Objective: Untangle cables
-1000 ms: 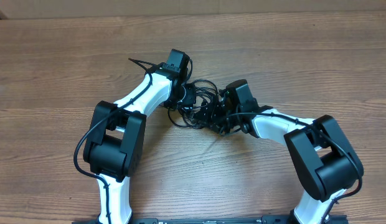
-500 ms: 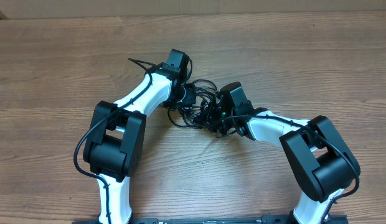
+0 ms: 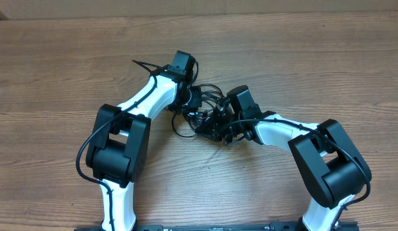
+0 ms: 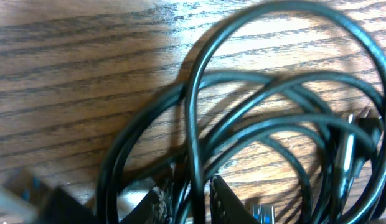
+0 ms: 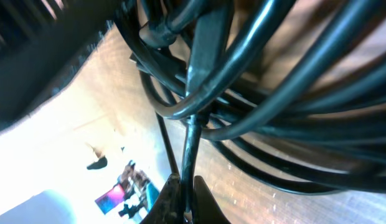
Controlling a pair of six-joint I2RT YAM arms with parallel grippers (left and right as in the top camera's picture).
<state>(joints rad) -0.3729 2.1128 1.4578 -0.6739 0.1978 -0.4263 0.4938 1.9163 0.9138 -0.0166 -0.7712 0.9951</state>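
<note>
Just clamped right end effector (image 5: 185, 186) onto single strand of cables (image 3: 202, 112), bunched at centre of surface (image 3: 314, 64). Pinching neighbouring loops with left end effector (image 4: 192, 194), barely parted. Probably ready for pulling apart; tangle still unresolved.

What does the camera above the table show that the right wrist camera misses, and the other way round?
Only overhead: the whole left arm and right arm, the wooden table, and the left hand and right hand meeting at the cables. Only right wrist: one strand pinched between that hand's fingers. Both: the tangled black cables.
</note>
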